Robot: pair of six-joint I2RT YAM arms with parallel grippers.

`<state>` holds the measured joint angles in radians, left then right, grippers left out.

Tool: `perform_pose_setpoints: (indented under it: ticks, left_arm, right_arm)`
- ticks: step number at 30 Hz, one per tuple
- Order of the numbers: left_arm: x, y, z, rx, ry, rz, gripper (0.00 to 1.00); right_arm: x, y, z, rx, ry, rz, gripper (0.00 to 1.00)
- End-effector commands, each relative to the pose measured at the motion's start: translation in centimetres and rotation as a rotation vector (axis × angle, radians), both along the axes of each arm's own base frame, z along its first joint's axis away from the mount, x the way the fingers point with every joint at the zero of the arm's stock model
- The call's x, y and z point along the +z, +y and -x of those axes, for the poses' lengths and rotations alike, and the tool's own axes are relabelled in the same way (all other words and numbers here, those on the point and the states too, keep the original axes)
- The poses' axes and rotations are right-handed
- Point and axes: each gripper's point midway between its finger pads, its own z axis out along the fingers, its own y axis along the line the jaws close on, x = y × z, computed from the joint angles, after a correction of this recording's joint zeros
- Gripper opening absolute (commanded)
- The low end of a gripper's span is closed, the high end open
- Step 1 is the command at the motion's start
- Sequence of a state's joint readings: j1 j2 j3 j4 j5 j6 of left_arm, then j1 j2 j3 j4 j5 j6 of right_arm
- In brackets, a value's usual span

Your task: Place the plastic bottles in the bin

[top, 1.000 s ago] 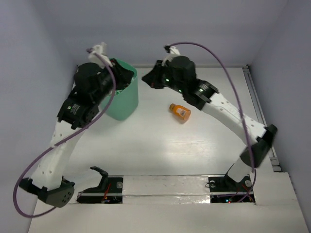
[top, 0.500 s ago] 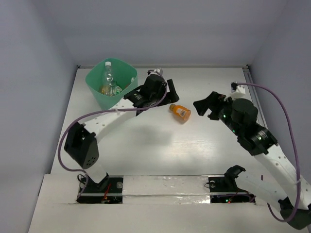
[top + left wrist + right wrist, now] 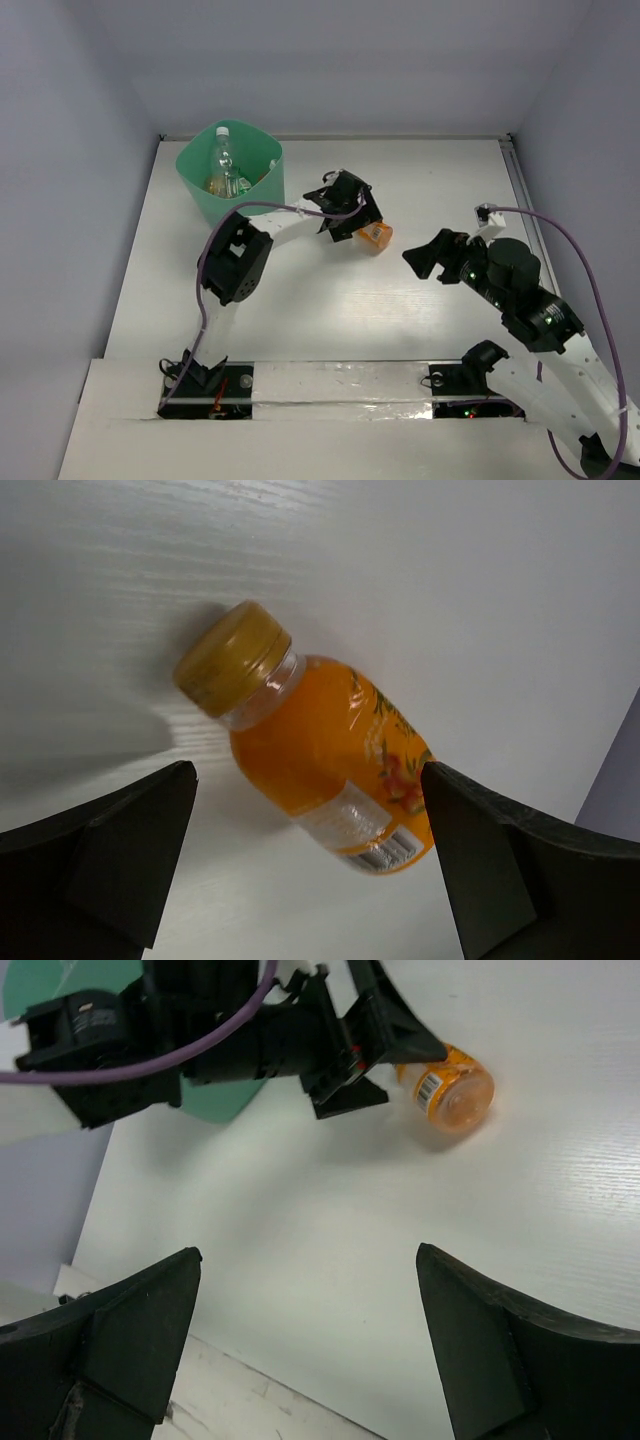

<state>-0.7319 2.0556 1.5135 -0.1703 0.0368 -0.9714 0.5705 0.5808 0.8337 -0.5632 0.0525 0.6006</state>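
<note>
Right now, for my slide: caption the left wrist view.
Open left tool hovers over an orange bottle lying on the table.

Around the orange bottle (image 3: pixel 320 770): it lies on its side between the spread fingers of my left gripper (image 3: pixel 345 207), with bare table on either flank.
Right approach: I see open table (image 3: pixel 330 1210) from my right gripper (image 3: pixel 310 1340) to the bottle's base.
Left arm (image 3: pixel 270 222): it spans from beside the bin (image 3: pixel 245 212) to the bottle and blocks that path low down.
Bin mouth: open from above, with a clear bottle (image 3: pixel 222 160) upright inside.
</note>
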Motion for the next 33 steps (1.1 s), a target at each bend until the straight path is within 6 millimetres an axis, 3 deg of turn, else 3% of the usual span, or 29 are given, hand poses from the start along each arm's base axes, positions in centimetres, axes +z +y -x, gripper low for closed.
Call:
perform_pose_setpoints:
  ticks: [1,2,4,6,9,10,12,13,15,18,21,22,23,25,26,28,31,32,33]
  left_arm:
    - [2.8,-2.8,-1.7,0.028,-0.033,0.090,0.94]
    - [3.6,-3.8,-1.8,0.024,-0.041,0.108,0.94]
    - [2.0,-4.5,-2.0,0.023,-0.022,0.085,0.94]
    - [1.6,-4.8,-2.6,0.032,-0.018,0.076,0.94]
    - [-0.8,-4.6,-2.5,0.047,0.012,0.044,0.87]
    - [-1.0,-4.5,-2.4,0.046,0.012,0.043,0.78]
    - [-2.6,-4.0,-1.9,0.039,0.022,0.031,0.78]
    - [-0.9,-3.9,-1.7,0.034,-0.001,0.051,0.51]
    - [-0.8,-3.6,-0.9,0.015,-0.007,0.034,0.41]
    - [2.4,-3.3,-0.6,-0.039,-0.068,0.033,0.27]
    - [9.1,-3.5,-0.1,-0.109,-0.194,0.080,0.24]
    - [13.3,-3.6,0.5,-0.131,-0.261,0.122,0.24]
    - [15.5,-3.3,0.7,-0.155,-0.315,0.125,0.24]
    - [22.8,-1.9,1.4,-0.159,-0.443,0.168,0.24]
    - [24.4,-0.9,1.6,-0.172,-0.488,0.135,0.24]
    - [31.3,2.8,1.3,-0.097,-0.627,0.136,0.25]
    - [37.0,8.8,1.7,-0.016,-0.748,0.107,0.26]
    - [37.6,12.1,0.3,0.050,-0.770,0.073,0.27]
    - [36.9,14.3,-0.1,0.083,-0.762,0.036,0.28]
  right_arm:
    - [-0.3,1.2,1.6,0.114,-0.002,-0.001,0.94]
    - [-0.4,1.2,1.7,0.128,-0.005,0.010,0.94]
    - [-0.8,1.5,2.1,0.159,0.003,0.018,0.94]
    - [-1.0,1.7,2.4,0.183,0.004,0.026,0.94]
    - [-1.0,1.7,2.5,0.196,-0.004,0.040,0.94]
    - [-1.1,1.6,2.6,0.199,0.000,0.046,0.94]
    - [-0.9,1.5,2.5,0.198,-0.011,0.058,0.94]
    - [-0.9,1.5,2.5,0.197,-0.011,0.060,0.94]
    - [-0.4,1.4,2.3,0.191,-0.022,0.058,0.94]
    - [0.3,1.3,1.8,0.171,-0.033,0.061,0.93]
    - [2.2,0.9,1.3,0.132,-0.070,0.055,0.93]
    - [3.5,0.6,1.3,0.117,-0.093,0.047,0.92]
    - [4.1,0.4,1.2,0.108,-0.103,0.044,0.92]
    - [5.3,0.2,1.0,0.090,-0.122,0.036,0.92]
    - [6.2,0.2,1.0,0.089,-0.138,0.024,0.91]
    - [6.5,0.8,0.6,0.098,-0.140,0.008,0.91]
    - [5.8,2.2,-0.2,0.121,-0.097,-0.020,0.90]
    - [6.0,2.5,-0.3,0.127,-0.095,-0.040,0.88]
    - [5.7,3.1,-0.2,0.141,-0.076,-0.073,0.88]
